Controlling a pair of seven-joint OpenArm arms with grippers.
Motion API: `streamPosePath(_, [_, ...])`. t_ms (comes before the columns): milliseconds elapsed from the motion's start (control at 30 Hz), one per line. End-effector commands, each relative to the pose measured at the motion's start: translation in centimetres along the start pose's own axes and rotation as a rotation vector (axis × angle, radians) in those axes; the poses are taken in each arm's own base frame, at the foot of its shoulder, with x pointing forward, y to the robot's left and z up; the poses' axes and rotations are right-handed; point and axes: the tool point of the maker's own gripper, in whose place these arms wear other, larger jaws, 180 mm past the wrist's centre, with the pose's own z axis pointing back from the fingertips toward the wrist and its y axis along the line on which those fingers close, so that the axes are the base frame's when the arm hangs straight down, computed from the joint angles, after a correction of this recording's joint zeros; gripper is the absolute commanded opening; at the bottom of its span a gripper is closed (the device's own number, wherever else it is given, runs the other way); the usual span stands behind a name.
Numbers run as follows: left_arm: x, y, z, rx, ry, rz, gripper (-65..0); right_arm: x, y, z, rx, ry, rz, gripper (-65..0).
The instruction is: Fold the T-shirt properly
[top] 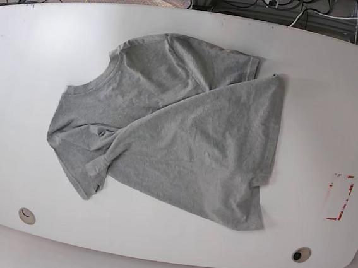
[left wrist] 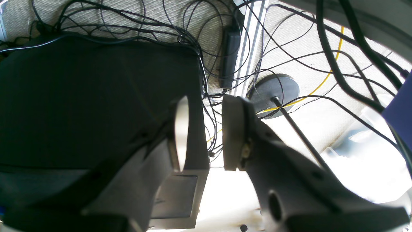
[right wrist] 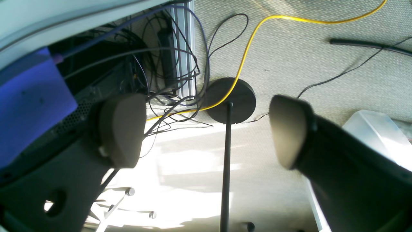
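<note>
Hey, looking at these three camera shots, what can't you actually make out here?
- Both arms: absent from the base view, so where they are over the table is unknown.
- T-shirt: missing from both wrist views, which look at the floor.
- Shirt lettering: not visible in the base view.
- Red-marked patch: too small to read.

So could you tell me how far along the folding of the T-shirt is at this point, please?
Hardly begun. The T-shirt lies rumpled and askew on the white table, with one side lapped diagonally over the body, which is no neat fold. Nothing is in hand: neither arm shows in the base view, and both wrist cameras look at the floor, with the left gripper and right gripper open and empty. Flattening and all the folds remain.
</note>
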Motion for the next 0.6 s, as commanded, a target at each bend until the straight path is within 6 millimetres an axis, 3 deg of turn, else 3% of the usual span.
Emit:
streamPosePath(0, [1.03, -0.43, 0.05, -0.011, -0.063, 0.004, -47.2, -1.15, -0.06, 0.36, -0.002, 0.009, 0.002, -7.5])
streamPosePath(567, [1.56, -0.39, 0.4, -0.006, -0.154, -0.007, -45.5, -1.24, -0.3, 0.76, -0.007, -0.068, 0.0, -7.4])
